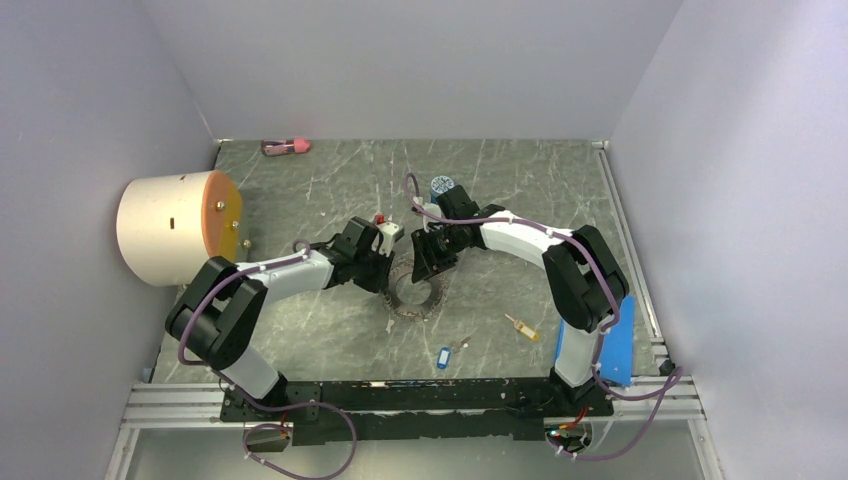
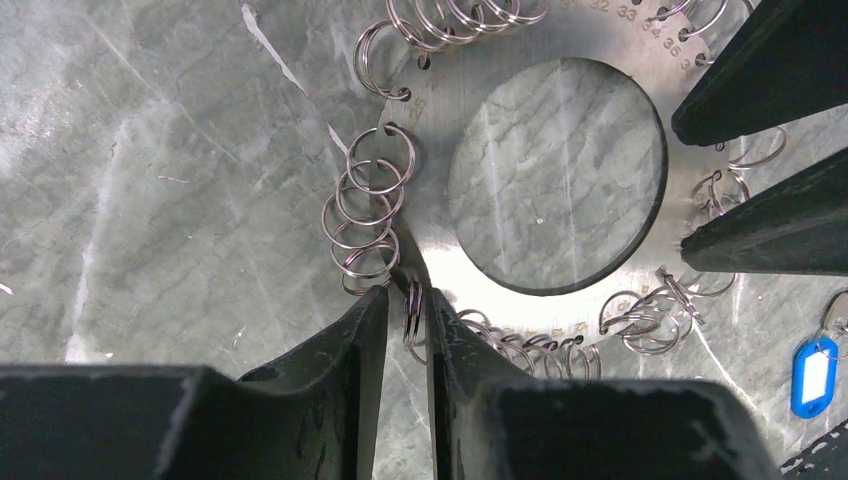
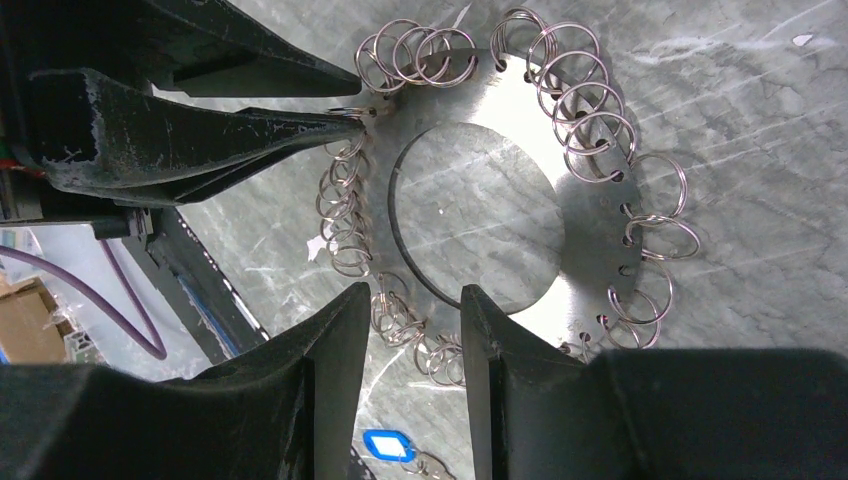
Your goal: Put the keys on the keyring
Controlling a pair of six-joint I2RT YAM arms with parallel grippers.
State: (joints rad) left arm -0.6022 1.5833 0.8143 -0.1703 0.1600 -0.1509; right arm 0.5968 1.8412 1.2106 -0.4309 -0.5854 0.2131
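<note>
While both arms lean in over the middle of the grey marbled table, the biggest item is a cream cylinder with an orange end face, at the left edge by the wall. A blue flat panel sits at the right edge beside the right arm. Next the keyring, flat on the table mid-scene between the two grippers. Close up it's a flat metal disc with a big round hole and numbered small holes along the rim. Bunches of split rings hang through those holes all round.

The left gripper is at the disc's left edge. Fingers narrow, only a slit between the tips, closing on but not yet pinching a single split ring that stands on edge in that slit. The right gripper is down at the disc's far side, fingers about half spread, tips over the disc's band with a few rings in the gap. Not closed on anything; can't tell if the tips touch the metal.

A round blue jar sits just behind the right gripper. Loose on the table near the front, well apart from the keyring: blue-tagged key nearer centre, yellow-headed key to its right. A small pink item lies at the far edge, too small to identify.
</note>
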